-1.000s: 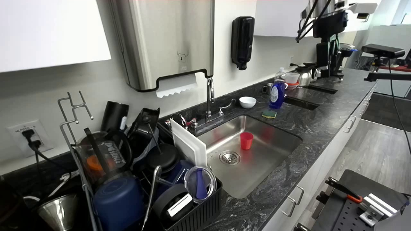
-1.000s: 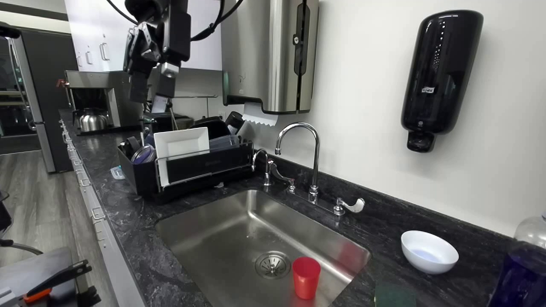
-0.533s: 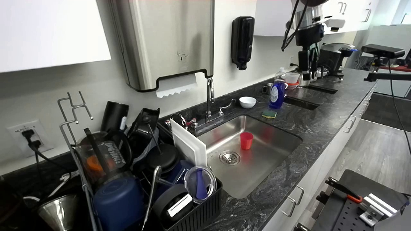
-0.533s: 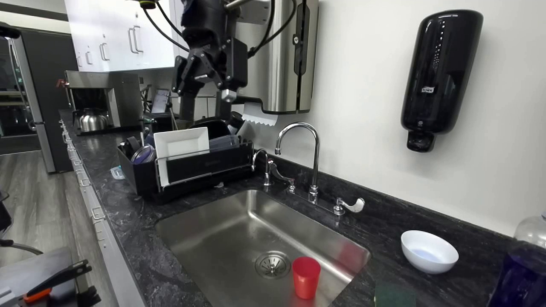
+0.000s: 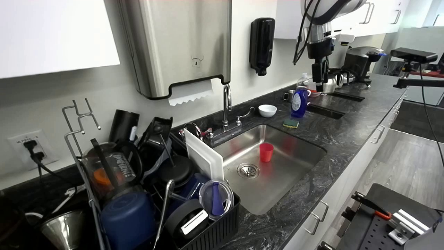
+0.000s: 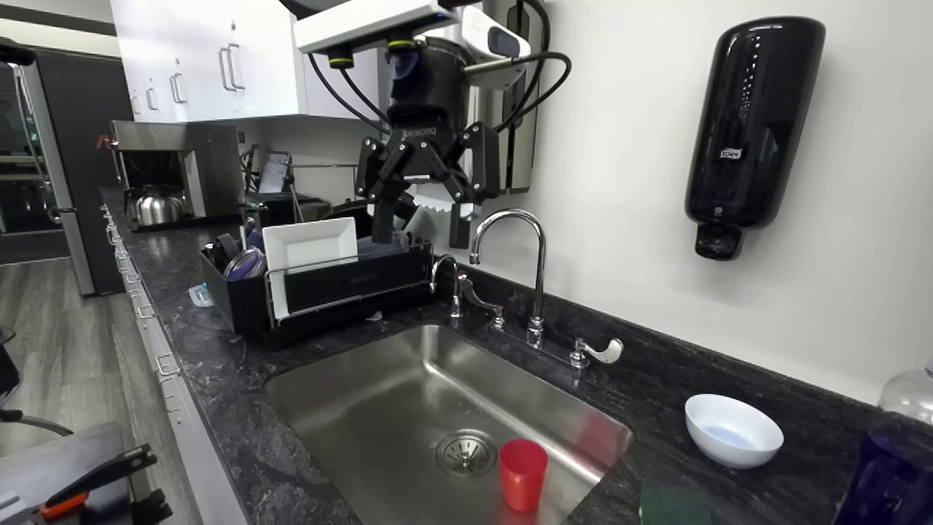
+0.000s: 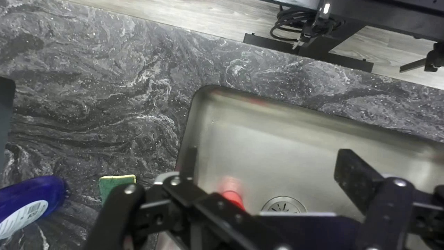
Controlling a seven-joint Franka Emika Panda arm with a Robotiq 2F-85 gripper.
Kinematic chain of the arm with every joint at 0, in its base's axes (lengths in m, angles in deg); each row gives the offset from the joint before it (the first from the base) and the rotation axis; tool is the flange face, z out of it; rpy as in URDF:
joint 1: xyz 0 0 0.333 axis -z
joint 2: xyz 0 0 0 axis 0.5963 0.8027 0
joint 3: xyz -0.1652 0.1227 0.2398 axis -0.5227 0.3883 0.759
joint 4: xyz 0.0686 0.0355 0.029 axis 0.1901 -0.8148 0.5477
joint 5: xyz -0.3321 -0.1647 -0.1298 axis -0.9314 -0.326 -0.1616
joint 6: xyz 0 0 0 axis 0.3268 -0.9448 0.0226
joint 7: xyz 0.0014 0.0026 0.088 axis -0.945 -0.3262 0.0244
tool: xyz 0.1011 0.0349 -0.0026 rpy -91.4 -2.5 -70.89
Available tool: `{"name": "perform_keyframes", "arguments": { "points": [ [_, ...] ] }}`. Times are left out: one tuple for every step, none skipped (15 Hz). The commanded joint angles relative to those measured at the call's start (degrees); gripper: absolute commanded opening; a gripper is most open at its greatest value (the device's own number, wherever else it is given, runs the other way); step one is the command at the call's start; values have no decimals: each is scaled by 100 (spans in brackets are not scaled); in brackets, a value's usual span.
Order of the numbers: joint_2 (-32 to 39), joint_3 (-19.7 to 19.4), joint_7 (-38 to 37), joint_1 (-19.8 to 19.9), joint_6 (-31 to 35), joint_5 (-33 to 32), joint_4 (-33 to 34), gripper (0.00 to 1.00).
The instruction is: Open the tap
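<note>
since a second ago, the gripper [image 6: 421, 232] has been brought nearer the tap [image 6: 541, 284] in both exterior views. fingers [image 6: 460, 232] are spread wide apart; the gap to the tap is hard to judge here. tap is mounted on the counter surface [image 6: 244, 430], between its back edge and the long edge of the sink [image 6: 350, 415], with handles [image 6: 606, 352] set at both sides. red cup [image 6: 523, 477] is stood upright in the sink, between the drain [image 6: 466, 453] and the short edge nearest the sponge [image 5: 290, 123].

Bright light — soft glare in the sink [image 7: 270, 149], reflections seemingly blurred.
</note>
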Motion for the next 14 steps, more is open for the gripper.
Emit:
{"name": "perform_keyframes", "arguments": {
  "points": [
    [371,34,446,109,269,118,237,100],
    [469,40,538,119,414,124,280,100],
    [601,49,599,132,554,120,354,100],
    [713,60,651,145,690,120,428,100],
    [859,68,724,162,803,133,543,100],
    [994,81,803,180,912,159,646,100],
    [1136,99,835,197,1001,160,779,100],
    [1257,119,910,213,1084,177,891,100],
    [1384,144,902,219,1121,160,1036,100],
    [1442,169,899,224,1086,173,1144,100],
    [1267,183,698,213,1087,41,913,100],
    [1349,199,698,215,1085,41,1019,100],
    [1391,207,695,218,1094,40,1072,100],
    [1404,209,696,220,1093,40,1085,100]
  ]
}}
